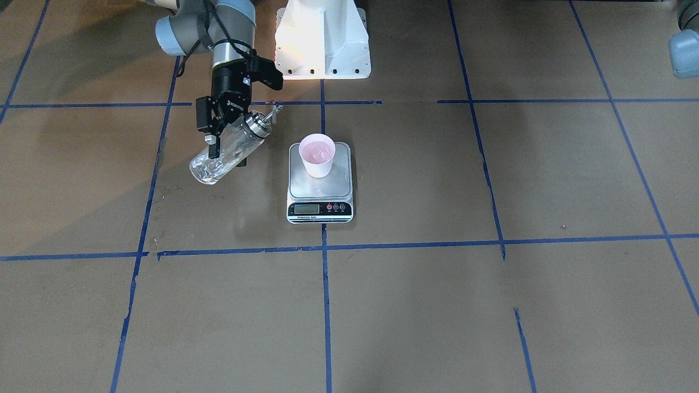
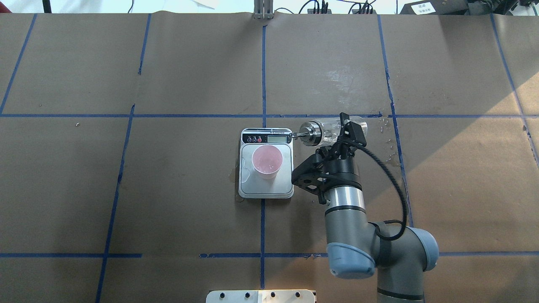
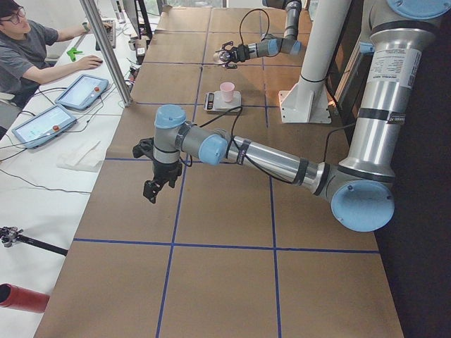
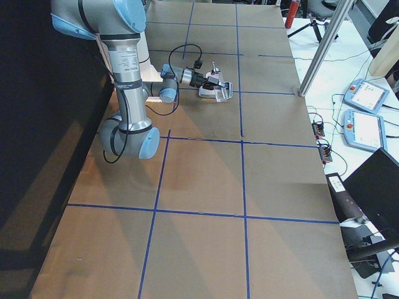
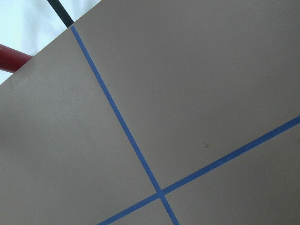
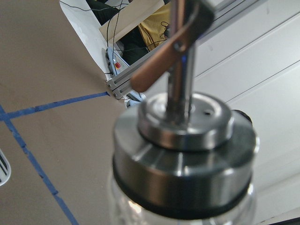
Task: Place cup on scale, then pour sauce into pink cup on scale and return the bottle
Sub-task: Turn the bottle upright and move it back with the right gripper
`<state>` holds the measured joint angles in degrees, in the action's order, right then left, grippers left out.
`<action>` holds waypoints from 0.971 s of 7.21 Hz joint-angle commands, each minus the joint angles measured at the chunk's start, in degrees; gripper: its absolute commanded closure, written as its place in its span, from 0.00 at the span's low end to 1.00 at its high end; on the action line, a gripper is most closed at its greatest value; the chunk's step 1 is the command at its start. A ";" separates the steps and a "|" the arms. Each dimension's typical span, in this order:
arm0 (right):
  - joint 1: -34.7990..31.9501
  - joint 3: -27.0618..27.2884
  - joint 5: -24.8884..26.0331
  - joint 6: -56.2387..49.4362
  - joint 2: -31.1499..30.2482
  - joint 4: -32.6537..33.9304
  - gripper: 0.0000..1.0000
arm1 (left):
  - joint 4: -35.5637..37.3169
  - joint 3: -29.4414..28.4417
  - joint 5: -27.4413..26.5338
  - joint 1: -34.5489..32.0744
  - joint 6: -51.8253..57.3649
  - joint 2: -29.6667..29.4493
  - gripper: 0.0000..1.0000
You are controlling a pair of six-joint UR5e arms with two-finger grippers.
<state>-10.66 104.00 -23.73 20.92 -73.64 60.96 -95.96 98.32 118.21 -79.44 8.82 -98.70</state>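
The pale pink cup [image 1: 318,154] stands upright on the silver platform of the scale [image 1: 339,184]; both also show in the overhead view, the cup [image 2: 267,161] on the scale [image 2: 286,187]. My right gripper [image 2: 347,131] is shut on the clear glass bottle [image 2: 330,131], held in the air and tilted nearly flat to the scale's right. Its silver spout [image 2: 294,135] points at the scale's display corner, not over the cup. The cap fills the right wrist view [image 6: 185,154]. My left gripper [image 3: 151,184] hangs over bare paper far away; it is open.
The white robot pedestal [image 1: 322,41] stands behind the scale. Wet spots [image 2: 389,145] mark the paper to the right of the bottle. An operator [image 3: 28,49] and tablets [image 3: 81,91] are at a side desk. Blue tape lines cross the brown paper.
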 commanded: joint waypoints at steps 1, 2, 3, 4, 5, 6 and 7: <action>-1.81 0.41 -5.77 14.50 -2.73 -5.32 1.00 | 0.07 0.38 0.00 -0.19 -0.12 -0.09 0.00; -2.17 0.93 -6.33 18.50 -3.95 -5.32 1.00 | 0.07 0.47 0.00 -0.28 -0.12 -0.09 0.00; -3.48 2.25 -9.64 26.28 -7.62 -5.32 1.00 | 0.24 1.60 -0.17 -0.45 -0.20 -0.09 0.00; -5.06 6.00 -16.55 36.98 -11.31 -5.50 1.00 | 0.24 2.13 -0.18 -0.54 -0.29 0.00 0.00; -5.77 7.08 -17.75 38.74 -13.61 -5.41 1.00 | 0.24 2.22 -0.26 -0.54 -0.38 -0.18 0.00; -6.73 7.01 -19.67 40.75 -15.28 -5.41 1.00 | 0.24 2.40 -0.35 -0.54 -0.38 -0.18 0.00; -7.96 7.00 -23.52 50.87 -16.08 -5.41 1.00 | 0.24 2.40 -0.44 -0.54 -0.38 -0.35 0.00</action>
<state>-17.20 110.75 -43.21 62.63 -88.11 55.55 -95.71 100.62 117.88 -79.97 8.45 -98.91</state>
